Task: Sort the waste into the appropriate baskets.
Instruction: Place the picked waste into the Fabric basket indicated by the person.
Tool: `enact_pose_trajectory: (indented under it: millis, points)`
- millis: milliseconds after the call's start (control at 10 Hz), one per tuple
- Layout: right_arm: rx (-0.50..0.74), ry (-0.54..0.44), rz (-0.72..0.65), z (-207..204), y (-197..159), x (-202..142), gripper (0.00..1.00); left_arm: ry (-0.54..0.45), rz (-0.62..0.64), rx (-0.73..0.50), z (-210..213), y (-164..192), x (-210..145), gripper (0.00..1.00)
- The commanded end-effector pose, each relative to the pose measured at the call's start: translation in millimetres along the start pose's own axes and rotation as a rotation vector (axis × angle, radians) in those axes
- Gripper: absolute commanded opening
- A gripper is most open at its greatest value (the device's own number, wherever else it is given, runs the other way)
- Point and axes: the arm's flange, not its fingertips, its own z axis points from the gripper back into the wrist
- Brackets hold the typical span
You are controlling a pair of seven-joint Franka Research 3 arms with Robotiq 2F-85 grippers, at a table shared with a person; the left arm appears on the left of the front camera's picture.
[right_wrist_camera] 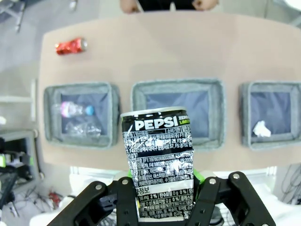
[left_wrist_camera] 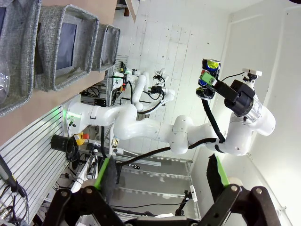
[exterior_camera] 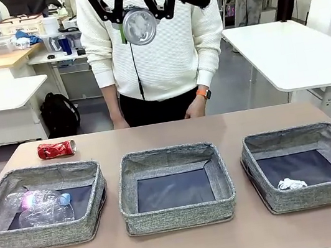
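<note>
High above the table's near side, my right gripper (exterior_camera: 137, 12) is shut on a black soda can (exterior_camera: 139, 25), whose silver bottom faces the front camera. In the right wrist view the black can (right_wrist_camera: 160, 165) stands upright between the right gripper's (right_wrist_camera: 162, 181) green pads. Three grey baskets stand in a row: left (exterior_camera: 45, 236), middle (exterior_camera: 180, 217) and right (exterior_camera: 318, 195). Clear bottles (exterior_camera: 40, 207), one with a pink label, lie in the left basket. A white paper wad (exterior_camera: 291, 184) lies in the right one. A red can (exterior_camera: 56, 149) lies on the table behind the left basket. My left gripper (left_wrist_camera: 160, 162) is open.
A person in a white striped sweater (exterior_camera: 153, 44) stands at the table's far edge with hands (exterior_camera: 196, 108) near it. The middle basket's dark bottom (exterior_camera: 175, 190) is bare. White tables stand behind on both sides.
</note>
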Motion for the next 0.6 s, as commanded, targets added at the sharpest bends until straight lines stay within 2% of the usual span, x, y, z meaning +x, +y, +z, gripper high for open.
enact_pose_trajectory:
  millis: [0, 500]
  points:
    - [-0.002, 0.001, -0.009, 0.9, -1.8, -2.3, 0.34, 0.006, -0.02, -0.018, 0.1, -2.3, -1.6, 1.0]
    - [-0.002, 0.001, -0.009, 0.9, -1.8, -2.3, 0.34, 0.006, -0.02, -0.018, 0.1, -2.3, -1.6, 1.0]
